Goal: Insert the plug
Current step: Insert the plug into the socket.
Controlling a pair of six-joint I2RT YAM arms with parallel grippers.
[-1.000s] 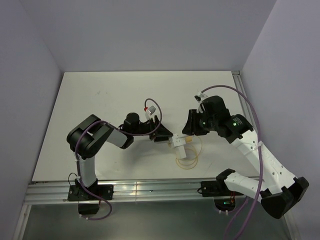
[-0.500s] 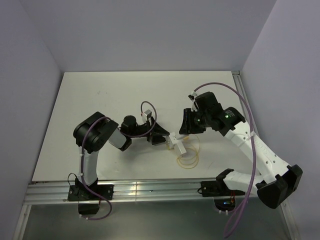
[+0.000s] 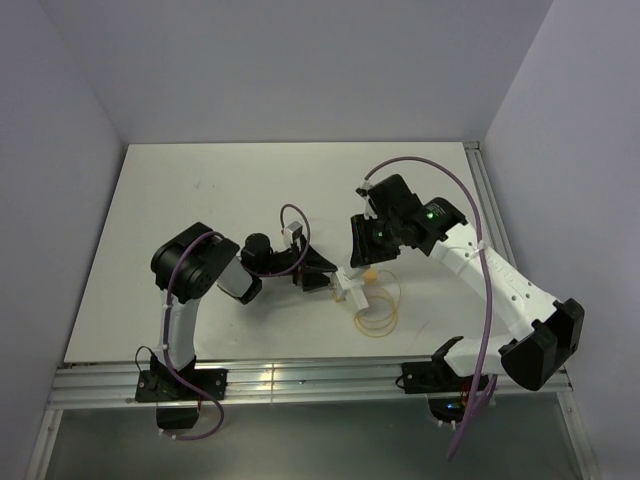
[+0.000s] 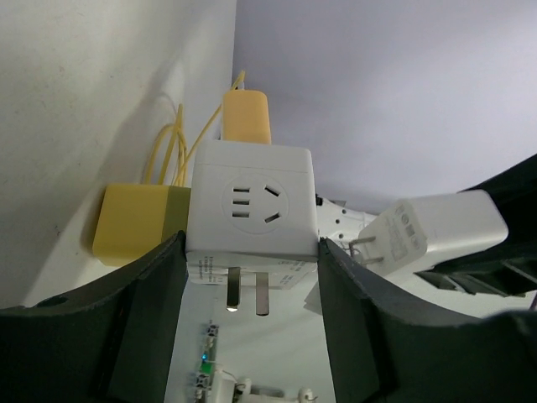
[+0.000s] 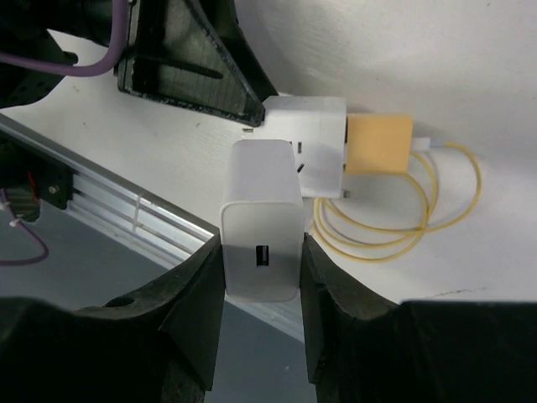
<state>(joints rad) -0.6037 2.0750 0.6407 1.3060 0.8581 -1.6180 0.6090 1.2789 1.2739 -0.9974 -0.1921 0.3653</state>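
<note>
White table (image 3: 200, 200); plug (image 5: 262, 218): white rounded block, USB slot (image 5: 262, 254).

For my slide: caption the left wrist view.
Left hand grips white cube socket; right hand holds white charger beside it, unplugged.

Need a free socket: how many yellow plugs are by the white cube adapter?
2, in the left wrist view: one yellow plug above the white cube adapter, another at its left; others may be hidden.

Soft, even light; glare on the front rail (image 3: 272, 376); wrist views sharp, faint shadows on the table (image 3: 180, 200)
</note>
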